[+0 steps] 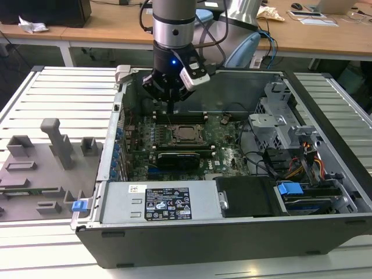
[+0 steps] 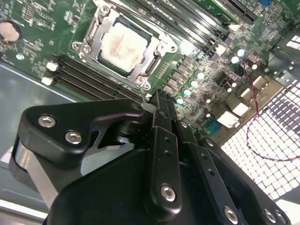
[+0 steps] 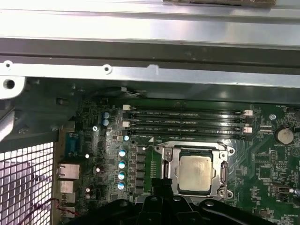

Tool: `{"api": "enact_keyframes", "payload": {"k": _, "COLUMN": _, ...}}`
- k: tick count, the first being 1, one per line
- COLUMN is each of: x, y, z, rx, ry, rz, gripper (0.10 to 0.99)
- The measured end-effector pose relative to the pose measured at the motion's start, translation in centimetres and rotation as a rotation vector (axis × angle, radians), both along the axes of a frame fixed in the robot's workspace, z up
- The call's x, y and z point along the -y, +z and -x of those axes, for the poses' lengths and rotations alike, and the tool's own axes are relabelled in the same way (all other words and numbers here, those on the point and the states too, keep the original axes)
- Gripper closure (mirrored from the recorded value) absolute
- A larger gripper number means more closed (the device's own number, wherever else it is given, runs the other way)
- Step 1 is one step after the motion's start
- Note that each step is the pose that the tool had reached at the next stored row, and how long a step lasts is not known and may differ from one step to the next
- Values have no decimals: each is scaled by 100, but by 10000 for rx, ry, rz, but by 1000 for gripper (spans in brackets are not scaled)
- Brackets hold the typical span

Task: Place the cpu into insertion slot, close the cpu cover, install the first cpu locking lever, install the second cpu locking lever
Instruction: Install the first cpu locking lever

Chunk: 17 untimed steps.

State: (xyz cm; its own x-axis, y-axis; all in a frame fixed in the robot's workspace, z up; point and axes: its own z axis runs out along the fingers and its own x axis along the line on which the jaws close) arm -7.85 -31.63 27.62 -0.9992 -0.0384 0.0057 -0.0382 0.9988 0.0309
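Observation:
The cpu [image 2: 123, 44] lies flat in its socket on the green motherboard [image 2: 42, 42], its pale metal top showing through the cpu cover [image 2: 96, 35], which lies down around it. In the first wrist view the cpu [image 3: 194, 172] and cover [image 3: 220, 154] look the same. My gripper [image 2: 157, 101] hangs just off one corner of the socket, its black fingers [image 2: 159, 136] drawn together. A thin wire lever end [image 2: 141, 93] rises from that corner to the fingertips; whether it is pinched I cannot tell. In the exterior view the gripper [image 1: 173, 107] hovers behind the socket [image 1: 187, 133].
Black memory slots [image 3: 187, 123] run beside the socket, close to the case's back wall [image 3: 150, 70]. In the exterior view a power supply [image 1: 163, 203] fills the case front, and a drive cage [image 1: 279, 125] and cables [image 1: 302, 165] fill its right. A grey fixture tray [image 1: 40, 168] lies left.

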Motion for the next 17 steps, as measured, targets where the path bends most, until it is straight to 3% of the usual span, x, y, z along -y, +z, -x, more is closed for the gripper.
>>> {"api": "enact_keyframes", "payload": {"k": 10, "x": 0, "y": -14, "z": 25, "rx": 6, "ry": 21, "rz": 1, "gripper": 980}}
{"api": "enact_keyframes", "payload": {"k": 17, "x": -3, "y": -60, "z": 145, "rx": 6, "ry": 24, "rz": -8, "gripper": 980}}
